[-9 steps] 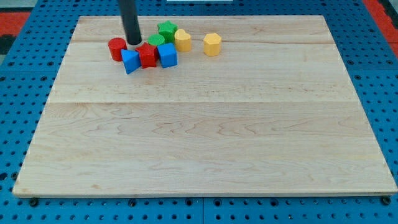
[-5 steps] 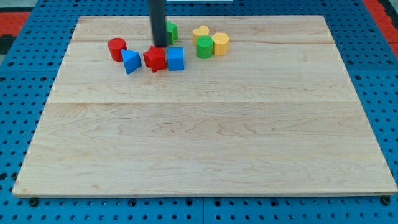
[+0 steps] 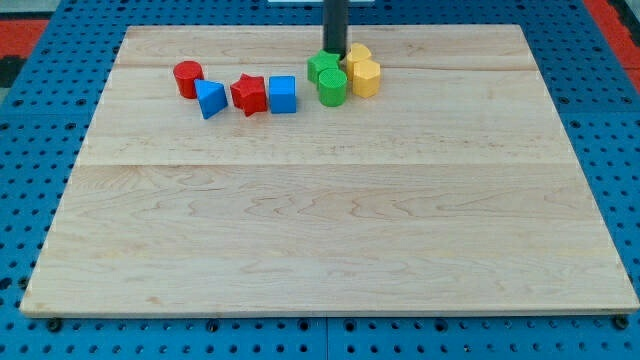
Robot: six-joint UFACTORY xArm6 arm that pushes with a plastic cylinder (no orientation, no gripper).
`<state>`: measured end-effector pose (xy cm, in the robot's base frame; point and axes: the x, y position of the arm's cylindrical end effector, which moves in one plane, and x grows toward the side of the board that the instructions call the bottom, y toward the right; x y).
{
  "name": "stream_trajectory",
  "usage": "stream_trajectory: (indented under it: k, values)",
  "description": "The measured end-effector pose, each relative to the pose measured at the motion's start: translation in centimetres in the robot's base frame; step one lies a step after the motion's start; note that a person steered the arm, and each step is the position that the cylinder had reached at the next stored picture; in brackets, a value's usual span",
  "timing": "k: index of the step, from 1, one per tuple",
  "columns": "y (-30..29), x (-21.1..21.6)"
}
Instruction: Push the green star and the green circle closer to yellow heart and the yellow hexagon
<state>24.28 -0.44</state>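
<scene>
The green star [image 3: 321,67] and the green circle [image 3: 333,87] sit near the view's top centre, touching each other. The yellow heart [image 3: 357,55] and the yellow hexagon [image 3: 366,77] lie right beside them on the view's right, so the four form one tight cluster. My tip [image 3: 334,52] stands just above the green star, between it and the yellow heart, at the cluster's top edge.
A red cylinder [image 3: 187,78], a blue triangle [image 3: 210,99], a red star [image 3: 248,94] and a blue cube [image 3: 282,94] form a row to the left of the cluster. The wooden board [image 3: 320,250] lies on a blue pegboard.
My tip has moved right along the top of the board. The green star slid right to the yellow blocks, the yellow heart moved clearly right, the yellow hexagon shifted slightly right, and the green circle shifted slightly toward the view's bottom.
</scene>
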Motion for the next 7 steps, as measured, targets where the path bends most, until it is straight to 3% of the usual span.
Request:
stream_trajectory:
  k: [1,2,4,5,6,7]
  values:
    - [-7.0,-1.5]
    - [-5.4,3.1]
    - [3.8,5.3]
    - [-1.6,6.7]
    - [0.5,11.3]
    - [4.6,13.4]
